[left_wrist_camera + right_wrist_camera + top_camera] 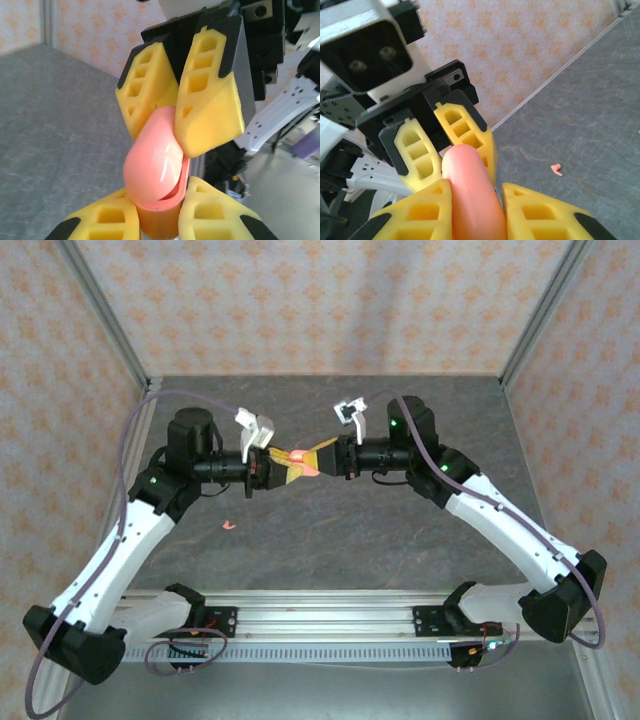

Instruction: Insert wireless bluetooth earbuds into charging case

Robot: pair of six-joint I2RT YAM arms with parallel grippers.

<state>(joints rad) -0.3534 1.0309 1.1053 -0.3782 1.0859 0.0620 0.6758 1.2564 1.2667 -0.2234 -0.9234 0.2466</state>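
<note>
Currently the left gripper [284,470] is clamping the base of the pink case [152,160] in mid-air while the right gripper [320,457] is pinching its lid, probably to pry it open. One pink earbud [229,526] is lying on the table [400,540] below, well apart, with open room around it.

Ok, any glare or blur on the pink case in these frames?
Left wrist: a white glare streak on the pink case, and the background is blurred. Right wrist: the case has a pale streak of glare, its near end soft. Top external: the case glows as a small overexposed spot.
</note>
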